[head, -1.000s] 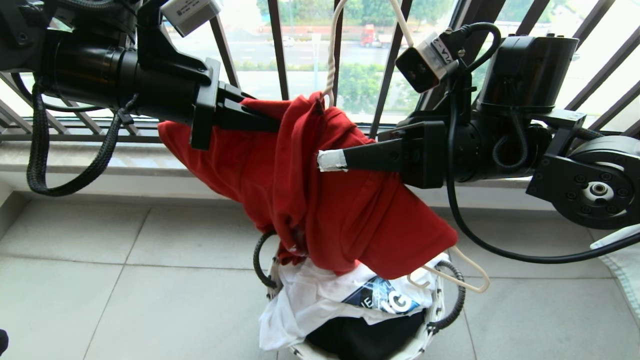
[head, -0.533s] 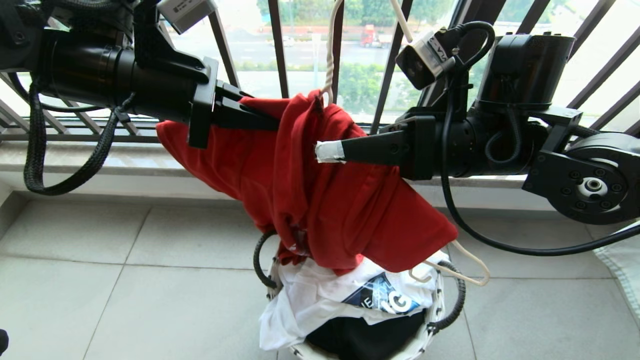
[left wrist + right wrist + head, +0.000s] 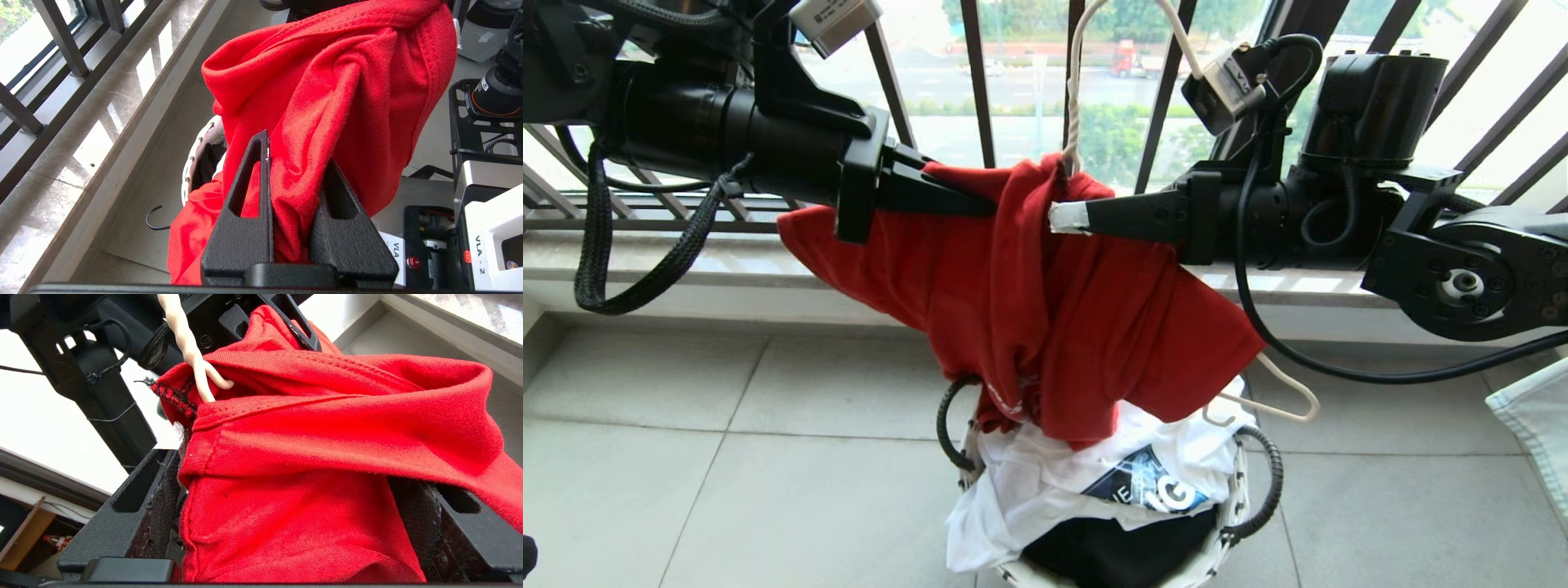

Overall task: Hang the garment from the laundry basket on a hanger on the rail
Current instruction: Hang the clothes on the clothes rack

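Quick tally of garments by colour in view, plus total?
Red: 1, T-shirt, on the hanger
White: 1, printed T-shirt, in the basket
Black: 1, T-shirt, also in the basket
Total: 3

White printed T-shirt lying over a black T-shirt at 6 o'clock; black barred railing running across 12; grey floor tiles spreading below; pale cloth showing at 4.

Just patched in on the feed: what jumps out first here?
The red T-shirt, draped over a cream wire hanger above the laundry basket. The left gripper pinches its fabric from the left; the right gripper stands open around it from the right.
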{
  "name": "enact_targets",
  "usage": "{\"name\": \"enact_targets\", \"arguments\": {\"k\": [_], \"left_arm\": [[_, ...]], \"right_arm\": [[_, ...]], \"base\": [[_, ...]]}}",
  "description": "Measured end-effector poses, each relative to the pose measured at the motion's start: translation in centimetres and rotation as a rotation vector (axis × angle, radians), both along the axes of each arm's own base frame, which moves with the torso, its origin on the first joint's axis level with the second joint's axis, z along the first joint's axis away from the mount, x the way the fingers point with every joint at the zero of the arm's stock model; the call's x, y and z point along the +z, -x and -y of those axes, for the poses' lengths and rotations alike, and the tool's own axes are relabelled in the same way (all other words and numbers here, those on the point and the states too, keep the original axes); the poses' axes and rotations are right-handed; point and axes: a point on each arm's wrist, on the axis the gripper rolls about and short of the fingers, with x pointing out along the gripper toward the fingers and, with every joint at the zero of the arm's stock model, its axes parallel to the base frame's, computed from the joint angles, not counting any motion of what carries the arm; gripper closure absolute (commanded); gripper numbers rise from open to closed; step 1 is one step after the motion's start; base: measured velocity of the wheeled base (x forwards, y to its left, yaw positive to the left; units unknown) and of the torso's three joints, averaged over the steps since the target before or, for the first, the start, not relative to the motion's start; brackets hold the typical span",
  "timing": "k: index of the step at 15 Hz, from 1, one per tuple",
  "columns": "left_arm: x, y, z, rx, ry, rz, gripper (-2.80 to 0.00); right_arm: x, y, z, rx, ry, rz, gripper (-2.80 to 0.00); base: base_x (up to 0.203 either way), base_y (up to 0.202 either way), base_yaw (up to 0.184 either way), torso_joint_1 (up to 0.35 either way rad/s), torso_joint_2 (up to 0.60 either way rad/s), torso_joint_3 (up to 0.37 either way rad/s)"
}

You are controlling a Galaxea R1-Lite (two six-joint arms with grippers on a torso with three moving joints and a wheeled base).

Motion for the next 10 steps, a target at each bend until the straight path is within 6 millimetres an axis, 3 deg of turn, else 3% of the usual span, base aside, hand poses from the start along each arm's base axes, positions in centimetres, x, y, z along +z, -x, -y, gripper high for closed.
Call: {"name": "enact_targets", "arguments": {"k": [10], "left_arm": [[-0.7,-1.6,0.7,0.019,0.105,-0.050,0.00]], "right_arm": [[0.2,-1.8,1.5,-0.071,-0.008,0.014,-2.80]], "base": [[0.000,0.000,0.000,0.000,0.00,0.000]]}}
